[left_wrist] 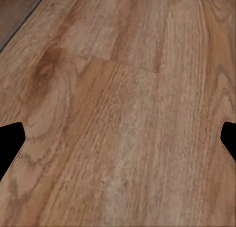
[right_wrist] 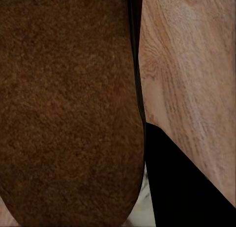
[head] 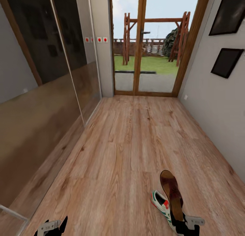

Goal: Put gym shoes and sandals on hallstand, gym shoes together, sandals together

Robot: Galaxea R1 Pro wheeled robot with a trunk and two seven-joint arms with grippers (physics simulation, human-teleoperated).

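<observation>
Progress was slight: right gripper point(head: 185, 224) clasped 1 sandal point(head: 172, 191) (gym shoe point(head: 162, 205) floored); left gripper point(head: 51, 226) spread, empty.

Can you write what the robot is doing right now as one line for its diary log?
right claw: shut on sandal | gym shoe: floor | left claw: open

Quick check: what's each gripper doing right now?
Left gripper: open, empty, over the floor.
Right gripper: shut on a sandal, held footbed-up beside a gym shoe.
</observation>
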